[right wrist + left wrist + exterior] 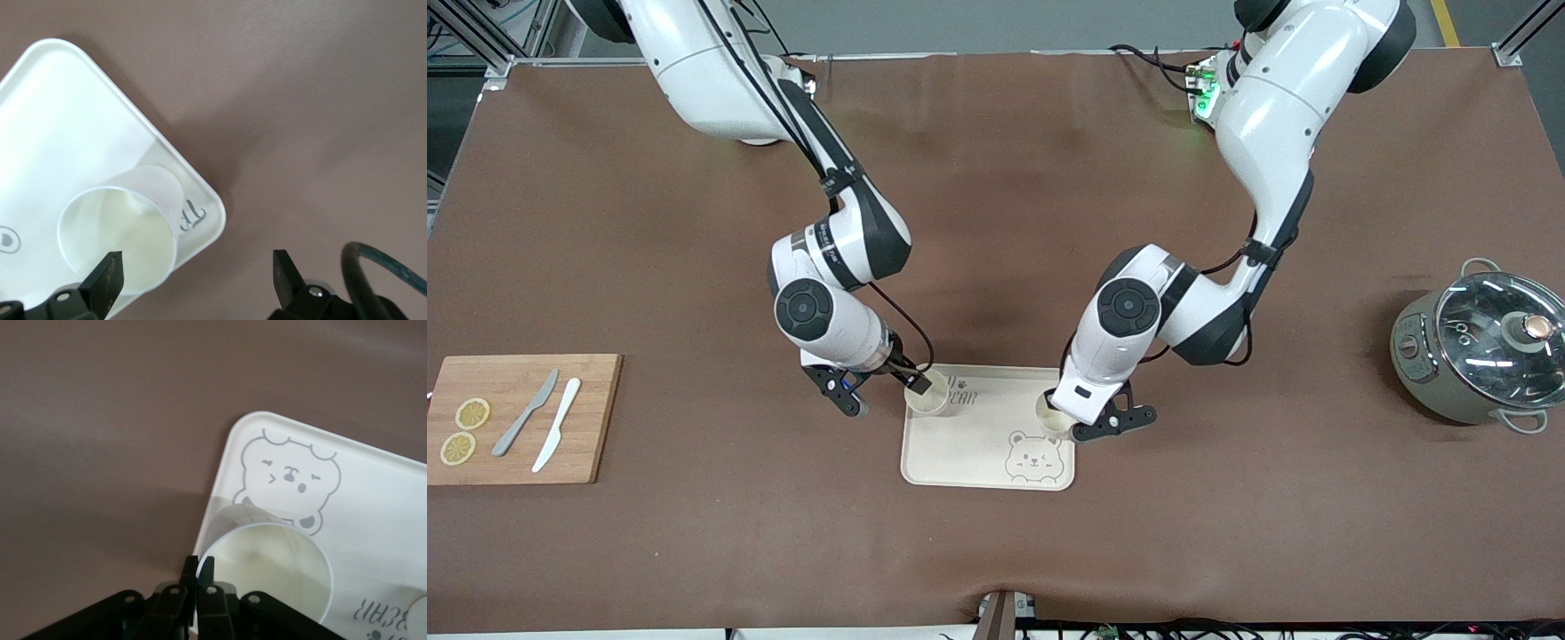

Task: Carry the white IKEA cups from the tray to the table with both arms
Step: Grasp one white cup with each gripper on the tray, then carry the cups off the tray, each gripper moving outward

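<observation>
Right tool (889,388) is spread wide, one finger inside the plain cream cup (927,396) standing upright, mouth up, at the tray (978,458) corner toward the right arm. Left tool (1089,420), pressed together, pinches the matching cup's (1052,416) rim at the opposite tray edge.

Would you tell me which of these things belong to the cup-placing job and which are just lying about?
Job: bear tray; right-arm-end cup on it, right gripper open at its rim; left-arm-end cup, its rim pinched by the left gripper.
Lying about: cutting board, lemon slices, two knives, lidded pot.
</observation>
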Motion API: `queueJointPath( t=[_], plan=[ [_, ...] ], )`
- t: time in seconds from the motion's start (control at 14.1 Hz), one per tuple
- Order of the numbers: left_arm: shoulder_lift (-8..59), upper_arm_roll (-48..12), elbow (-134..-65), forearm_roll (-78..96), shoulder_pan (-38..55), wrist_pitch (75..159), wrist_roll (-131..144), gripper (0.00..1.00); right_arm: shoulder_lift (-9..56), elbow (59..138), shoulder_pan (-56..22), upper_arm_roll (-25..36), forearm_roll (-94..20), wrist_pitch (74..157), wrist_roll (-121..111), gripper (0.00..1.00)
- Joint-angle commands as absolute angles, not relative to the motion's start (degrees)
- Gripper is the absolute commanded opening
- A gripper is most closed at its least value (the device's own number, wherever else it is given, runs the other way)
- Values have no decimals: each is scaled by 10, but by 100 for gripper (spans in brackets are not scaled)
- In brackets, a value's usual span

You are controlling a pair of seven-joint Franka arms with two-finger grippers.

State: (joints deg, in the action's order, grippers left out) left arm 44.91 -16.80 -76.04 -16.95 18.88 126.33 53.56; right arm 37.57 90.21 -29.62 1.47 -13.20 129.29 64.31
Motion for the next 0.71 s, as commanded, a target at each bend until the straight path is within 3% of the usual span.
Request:
queueJointPath(
  t=[0.0,0.14,0.21,0.28,0.36,0.64],
  plan=[
    [389,-162,-770,-185,182,1211,529,0,379,933,-303,20,-144,1365,657,89],
    [365,-163,-772,-185,166,1188,512,0,386,940,-316,20,-146,1401,695,65],
    [353,-163,-773,-185,157,1172,498,0,386,940,-319,20,-146,1399,707,43],
    [341,-163,-773,-185,145,1152,481,0,385,940,-319,20,-146,1396,708,6],
    [330,-163,-774,-183,133,1130,458,0,385,940,-320,19,-147,1396,708,0],
    [294,-168,-783,-173,86,1036,354,0,381,937,-326,20,-146,1396,723,0]
  ],
)
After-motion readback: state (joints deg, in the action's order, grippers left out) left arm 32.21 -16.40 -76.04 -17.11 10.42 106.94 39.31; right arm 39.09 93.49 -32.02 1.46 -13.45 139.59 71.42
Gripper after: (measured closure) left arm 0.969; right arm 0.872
